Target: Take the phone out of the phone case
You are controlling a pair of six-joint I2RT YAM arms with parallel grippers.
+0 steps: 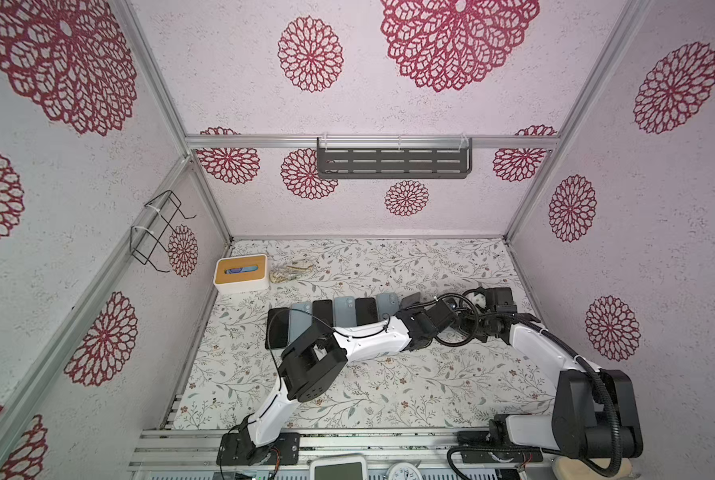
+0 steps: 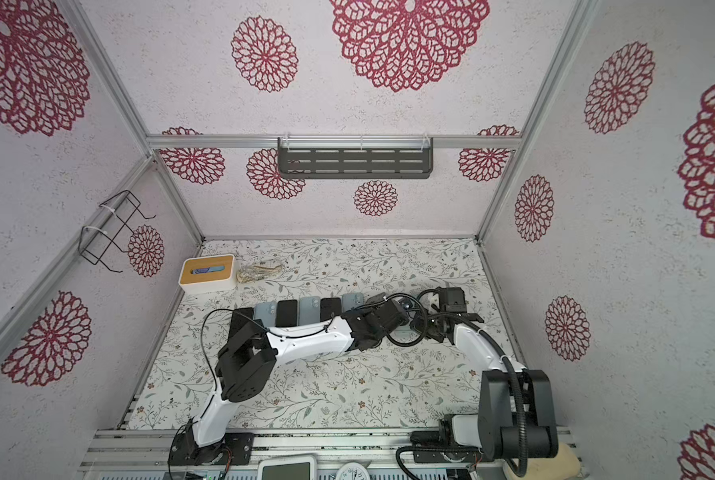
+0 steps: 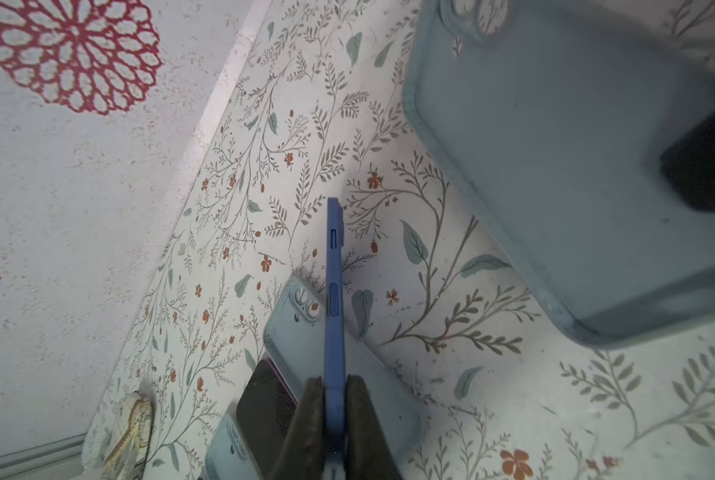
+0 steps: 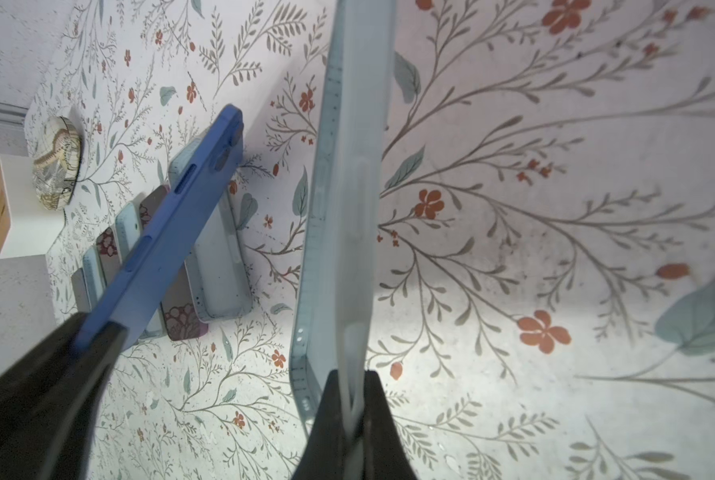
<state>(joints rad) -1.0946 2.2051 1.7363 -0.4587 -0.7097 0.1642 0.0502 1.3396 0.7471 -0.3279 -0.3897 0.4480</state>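
Since the left end effector (image 3: 335,380) pinches the blue phone (image 3: 334,291), held out ahead of it, and the right end effector (image 4: 349,380) pinches the wall of the pale case (image 4: 347,166) beside, both should probably grip firmly and lower them separately to the surface (image 3: 430,257).

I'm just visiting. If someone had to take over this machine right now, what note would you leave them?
Grippers: the left gripper is shut on the blue phone; the right gripper is shut on the pale blue case. Both are held above the table.
Done: phone and case are apart, and the case looks empty.
Left: probably set both down, perhaps by the row of phones and cases.
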